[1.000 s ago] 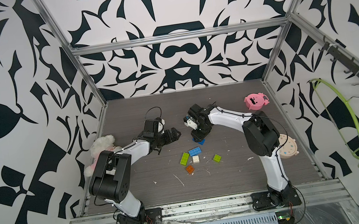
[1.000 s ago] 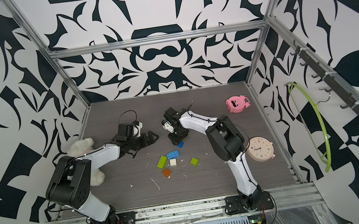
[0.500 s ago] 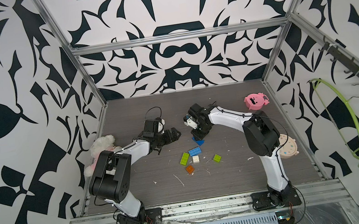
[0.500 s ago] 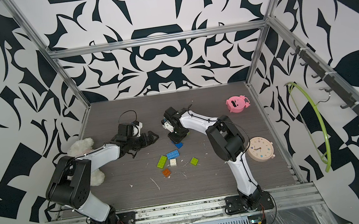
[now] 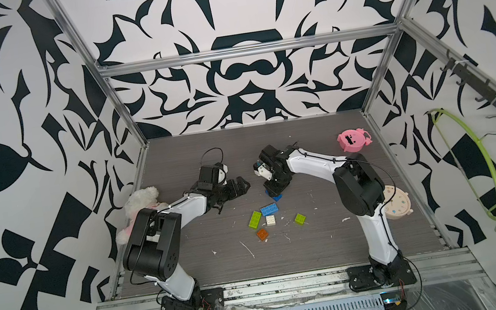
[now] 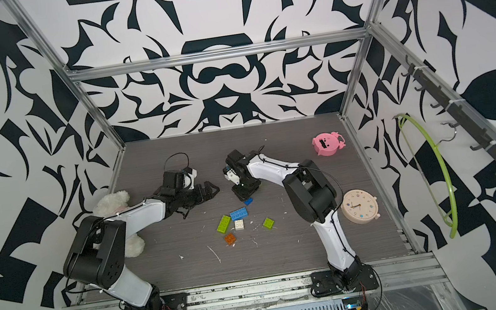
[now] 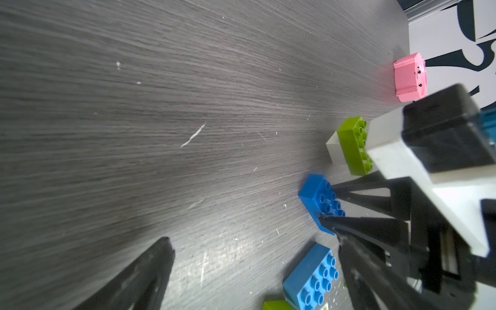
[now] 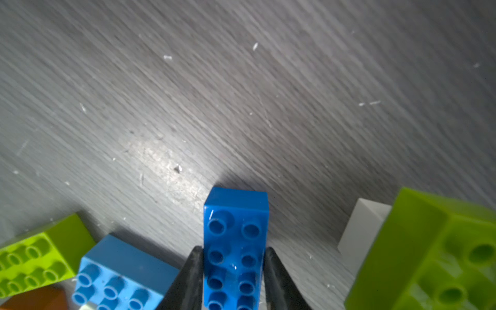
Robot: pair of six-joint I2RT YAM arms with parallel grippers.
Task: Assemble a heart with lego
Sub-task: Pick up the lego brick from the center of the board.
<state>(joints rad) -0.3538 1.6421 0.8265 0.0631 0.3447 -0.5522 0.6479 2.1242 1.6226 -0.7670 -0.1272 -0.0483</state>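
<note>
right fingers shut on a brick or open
Shut on the dark blue brick: both fingers press its long sides.

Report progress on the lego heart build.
Early. Done: only one joint shows, a lime brick seated on a white brick. In hand: the right gripper is shut on a dark blue brick; the left gripper is open, empty. Left: light blue brick, lime oblong, white square, lime square and orange square lie loose on the table; no heart shape yet.
</note>
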